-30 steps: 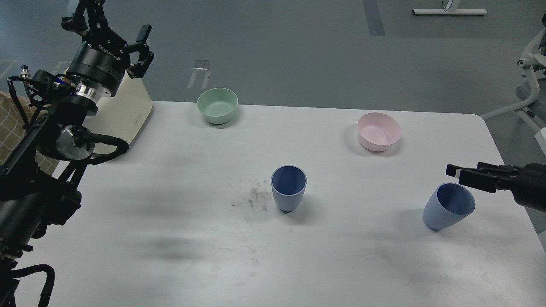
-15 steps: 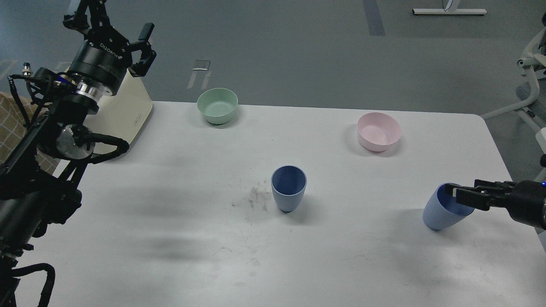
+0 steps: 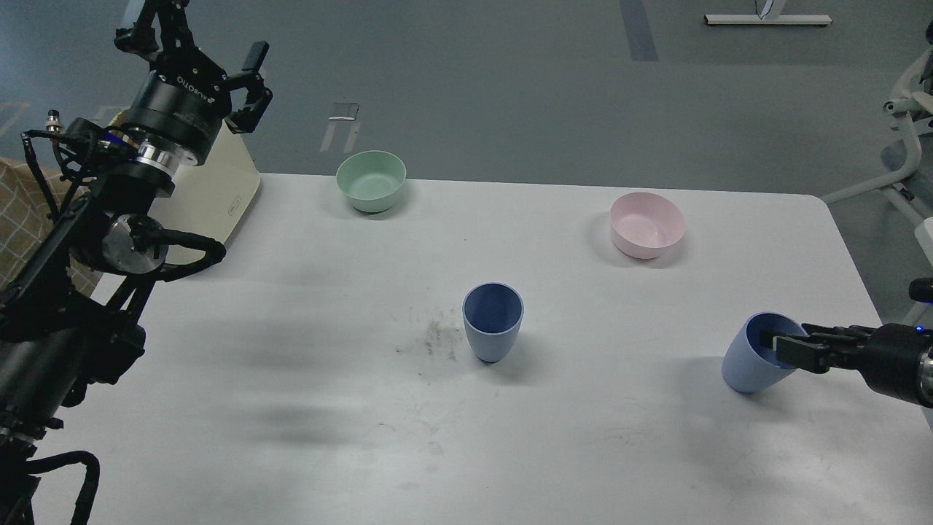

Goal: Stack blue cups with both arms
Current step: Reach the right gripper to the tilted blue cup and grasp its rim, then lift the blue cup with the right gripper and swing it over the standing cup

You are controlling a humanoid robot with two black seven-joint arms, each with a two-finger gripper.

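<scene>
Two blue cups stand on the white table (image 3: 291, 379). One cup (image 3: 493, 323) is upright at the middle. The other cup (image 3: 751, 363) is at the right, leaning in this view. My right gripper (image 3: 780, 344) comes in from the right edge at that cup's rim. One finger (image 3: 765, 337) is inside the cup's mouth and the other is at its outer wall. The fingers look dark and close together, so I cannot tell whether they press the wall. My left gripper (image 3: 208, 47) is open and empty, raised high at the far left, well away from both cups.
A pale green bowl (image 3: 371, 180) stands at the back centre-left and a pale pink bowl (image 3: 647, 224) at the back right. A cream box (image 3: 219, 189) sits at the table's back left corner behind my left arm. A dark smudge (image 3: 436, 337) marks the table left of the middle cup.
My right gripper has come down from above the right cup to its rim, with one finger now inside the mouth. My left arm has shifted slightly. Both cups have stayed put.
</scene>
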